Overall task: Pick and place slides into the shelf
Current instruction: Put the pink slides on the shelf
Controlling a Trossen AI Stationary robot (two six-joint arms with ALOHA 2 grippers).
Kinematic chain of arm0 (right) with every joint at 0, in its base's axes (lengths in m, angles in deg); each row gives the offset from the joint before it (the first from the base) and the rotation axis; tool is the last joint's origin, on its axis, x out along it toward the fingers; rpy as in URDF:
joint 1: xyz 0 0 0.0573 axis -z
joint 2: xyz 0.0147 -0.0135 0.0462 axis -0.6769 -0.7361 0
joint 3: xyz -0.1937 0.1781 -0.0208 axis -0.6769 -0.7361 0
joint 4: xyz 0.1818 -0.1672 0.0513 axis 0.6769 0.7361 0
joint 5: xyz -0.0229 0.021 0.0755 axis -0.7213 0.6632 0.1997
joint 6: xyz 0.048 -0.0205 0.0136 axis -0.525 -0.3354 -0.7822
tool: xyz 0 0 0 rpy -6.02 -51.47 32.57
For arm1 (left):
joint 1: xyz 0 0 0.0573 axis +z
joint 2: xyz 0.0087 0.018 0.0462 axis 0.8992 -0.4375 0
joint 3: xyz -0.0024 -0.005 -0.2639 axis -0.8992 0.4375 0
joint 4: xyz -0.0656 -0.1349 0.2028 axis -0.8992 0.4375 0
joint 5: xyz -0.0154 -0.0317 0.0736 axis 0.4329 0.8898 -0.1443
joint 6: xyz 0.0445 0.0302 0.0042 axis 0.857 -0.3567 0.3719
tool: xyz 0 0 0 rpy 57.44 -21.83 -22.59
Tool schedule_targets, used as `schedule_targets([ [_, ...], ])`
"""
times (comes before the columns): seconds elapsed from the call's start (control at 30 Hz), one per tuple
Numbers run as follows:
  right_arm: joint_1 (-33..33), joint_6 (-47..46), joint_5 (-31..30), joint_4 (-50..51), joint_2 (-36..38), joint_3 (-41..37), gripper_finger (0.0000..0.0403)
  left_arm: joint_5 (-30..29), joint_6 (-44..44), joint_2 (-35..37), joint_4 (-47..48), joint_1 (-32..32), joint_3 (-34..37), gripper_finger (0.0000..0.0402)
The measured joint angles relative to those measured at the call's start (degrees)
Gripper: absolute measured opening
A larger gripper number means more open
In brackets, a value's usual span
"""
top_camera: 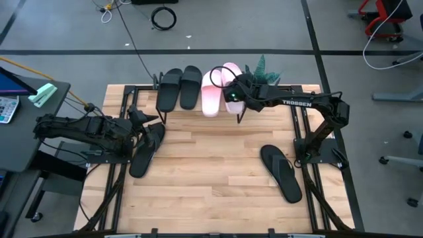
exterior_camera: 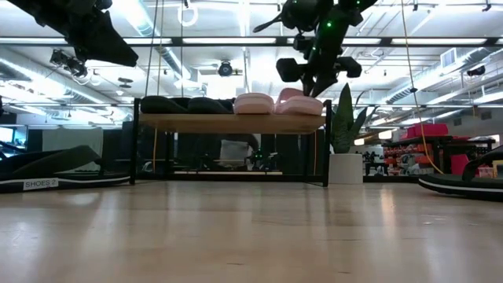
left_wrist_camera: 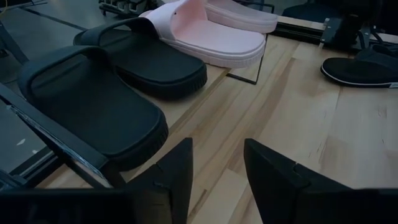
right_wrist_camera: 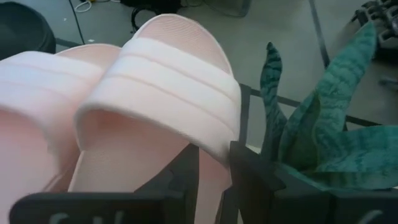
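Note:
The shelf (exterior_camera: 236, 122) stands at the table's far edge. Two black slides (top_camera: 178, 88) and two pale pink slides (top_camera: 213, 99) rest sole-down side by side on its top board. My right gripper (right_wrist_camera: 214, 180) is open at the right-hand pink slide (right_wrist_camera: 168, 81); its fingers stand either side of that slide's right side edge, just behind the strap. At the table's left my left gripper (left_wrist_camera: 217, 180) hovers open above the wood, holding nothing. Two thin black slides (top_camera: 147, 149) (top_camera: 281, 173) lie flat on the table. My right gripper slants down from the table's right, one finger (right_wrist_camera: 183, 177) over the footbed and one (right_wrist_camera: 249, 171) outside the pink slide's side edge (right_wrist_camera: 214, 171). I cannot tell whether either finger touches it. The slide lies on the shelf top.
A potted green plant (top_camera: 264, 69) stands right beside the shelf's right end, close to my right gripper. The left thin black slide lies just under my left arm. Bare wooden tabletop (top_camera: 211, 172) stretches between the two thin slides.

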Motion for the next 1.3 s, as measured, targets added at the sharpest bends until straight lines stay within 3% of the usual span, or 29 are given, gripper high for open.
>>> schedule_targets([
  [0.37,-4.8,1.0,0.9,0.4,0.5,0.0,0.0095,0.1,0.0,0.0,0.0,0.0,0.0,0.0152],
  [0.63,-5.7,1.5,-1.1,1.9,1.3,0.0,0.0095,4.5,0.0,0.0,-0.1,0.0,0.0,0.0140],
  [0.97,-7.8,8.1,-1.5,2.2,3.4,-0.1,0.0090,4.6,0.0,0.0,-0.4,0.0,0.0,0.0151],
  [1.13,-11.7,11.1,-0.3,1.9,5.0,-0.1,0.0064,4.6,0.0,0.0,-0.6,0.0,0.0,0.0151],
  [1.3,-12.1,15.5,7.7,0.7,4.2,-0.1,0.0008,4.6,0.0,0.0,-2.2,0.0,0.0,0.0144],
])
